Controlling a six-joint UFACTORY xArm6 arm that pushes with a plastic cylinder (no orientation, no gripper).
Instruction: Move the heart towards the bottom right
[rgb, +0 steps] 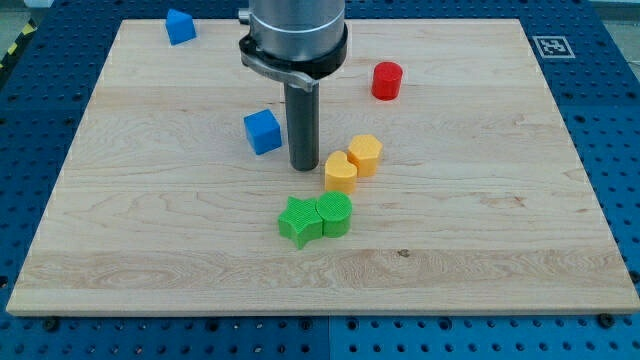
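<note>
A yellow heart lies near the board's middle. My tip stands on the board just to the view's left of the heart, with a small gap between them. A yellow hexagon-like block touches the heart on its upper right side. A blue cube lies to the upper left of the tip.
A green star and a green rounded block sit together just below the heart. A red cylinder lies toward the top right. A blue house-shaped block lies at the top left. The wooden board rests on a blue perforated table.
</note>
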